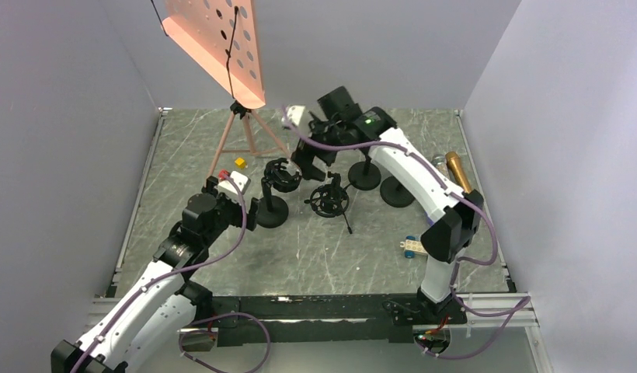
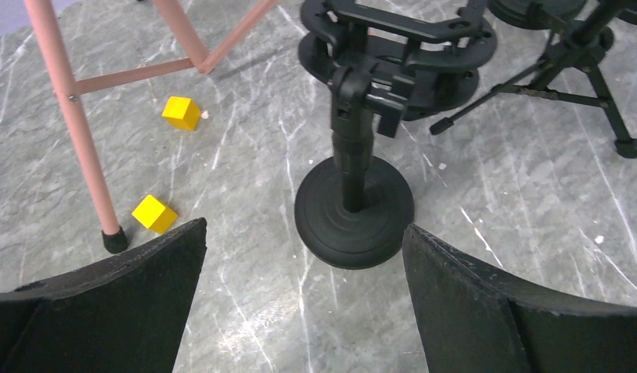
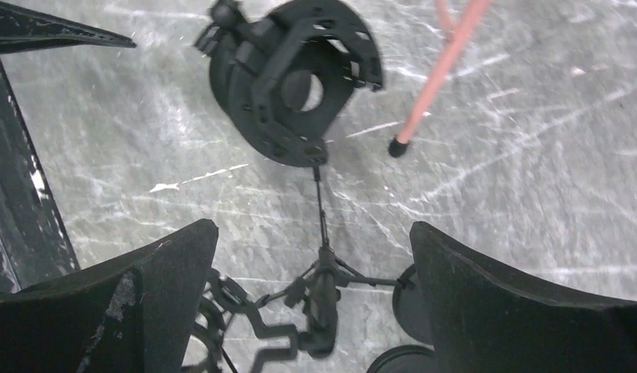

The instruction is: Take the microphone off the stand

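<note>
A gold microphone [image 1: 457, 171] lies on the table at the right, beside the right arm. A black stand with a round base [image 1: 273, 211] carries an empty ring mount [image 1: 283, 174]; the left wrist view shows its base [image 2: 354, 210] and the right wrist view its mount [image 3: 296, 78]. My left gripper [image 1: 249, 211] is open and empty just left of that base, its jaws [image 2: 304, 229] wide apart before it. My right gripper [image 1: 308, 162] is open and empty above a black tripod stand [image 1: 329, 199], which shows between its jaws [image 3: 314, 229].
A pink music stand [image 1: 238, 116] stands at the back left, one foot near two yellow blocks [image 2: 154, 213]. Two more round black stand bases [image 1: 381, 185] sit under the right arm. A small blue and white toy [image 1: 411, 247] lies at the front right.
</note>
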